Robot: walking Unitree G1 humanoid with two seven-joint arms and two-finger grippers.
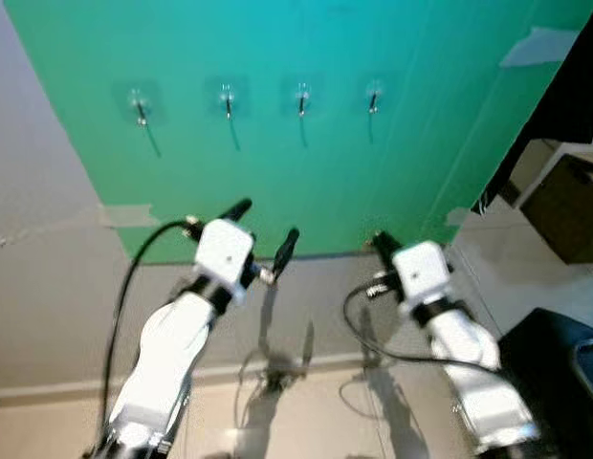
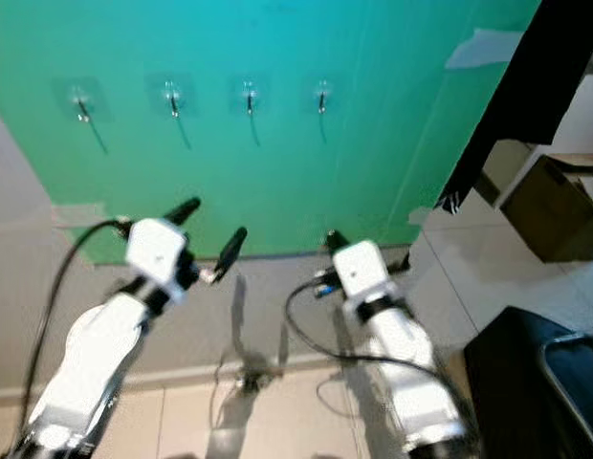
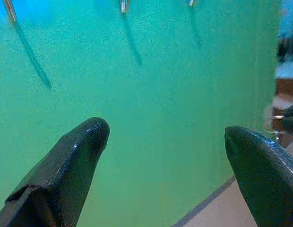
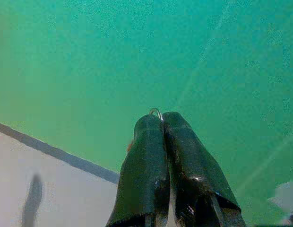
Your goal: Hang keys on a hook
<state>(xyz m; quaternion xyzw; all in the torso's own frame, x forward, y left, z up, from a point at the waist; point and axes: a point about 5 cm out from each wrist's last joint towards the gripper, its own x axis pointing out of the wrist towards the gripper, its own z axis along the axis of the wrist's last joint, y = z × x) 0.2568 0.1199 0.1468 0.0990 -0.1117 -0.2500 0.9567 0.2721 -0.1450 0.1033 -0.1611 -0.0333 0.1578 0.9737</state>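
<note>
Right end effector (image 4: 161,124) is pinching its two black fingers together on a thin metal ring (image 4: 156,112), apparently the key ring, a sliver of which is peeking out between the fingertips in the right wrist view; the keys themselves are hidden. It is hovering low in front of the green wall panel (image 1: 306,182), near the panel's lower edge. Four small hooks are sitting in a row high on the panel, and the rightmost hook (image 1: 373,99) is lying almost straight above and ahead of this end effector, making it the likely target and this arm the nearer one. Each hook is standing roughly upright, so the ring would probably need lifting above the tip and lowering over it. Left end effector (image 1: 268,229) is holding its fingers spread wide and empty, pointing at the panel below the second hook (image 1: 227,99), well apart from it.
</note>
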